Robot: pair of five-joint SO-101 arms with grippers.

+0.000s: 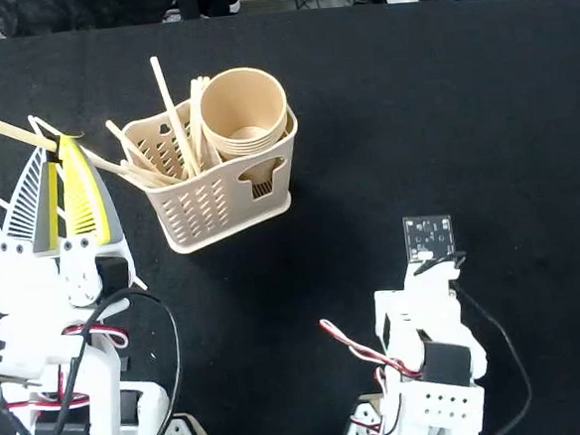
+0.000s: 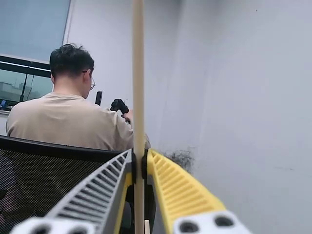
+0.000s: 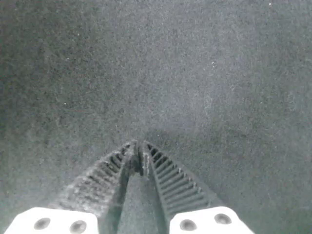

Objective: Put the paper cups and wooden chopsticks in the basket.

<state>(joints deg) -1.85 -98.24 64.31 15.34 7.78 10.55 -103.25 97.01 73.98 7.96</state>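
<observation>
1. L hand (image 1: 63, 152) is hovering over the surface's left side, just left of the basket (image 1: 219, 202). Its yellow and white fingers are pointing away from the arm's base.
2. It's pinching one wooden chopstick (image 1: 5, 126) crosswise betw. its tips. In the left wrist view, the hand (image 2: 139, 163) is clamping tight on that stick (image 2: 138, 73), which is running straight up past the fingers.
3. From above, the held stick is lying at a slant. One end is sticking out toward the surface's left edge and the other is reaching the basket's left rim, among other sticks. Can't tell whether that end is resting inside.
4. The basket is sitting upright on the black surface (image 1: 442, 117), left of center, a white slotted tub w/ a cut-out handle.
5. Paper cups (image 1: 245, 106) are sitting nested in a stack in the basket's right part, mouth up.
6. Several more chopsticks (image 1: 167, 102) are standing and leaning in the basket's left part, beside the cups. Some are poking out over the left rim.
7. R arm (image 1: 426, 308) is sitting folded at the near edge, right of center, well apart from the basket.
8. R hand (image 3: 140, 157) is hanging over bare black cloth (image 3: 204, 73), fingers pressed together w/ nothing betw. them.
</observation>
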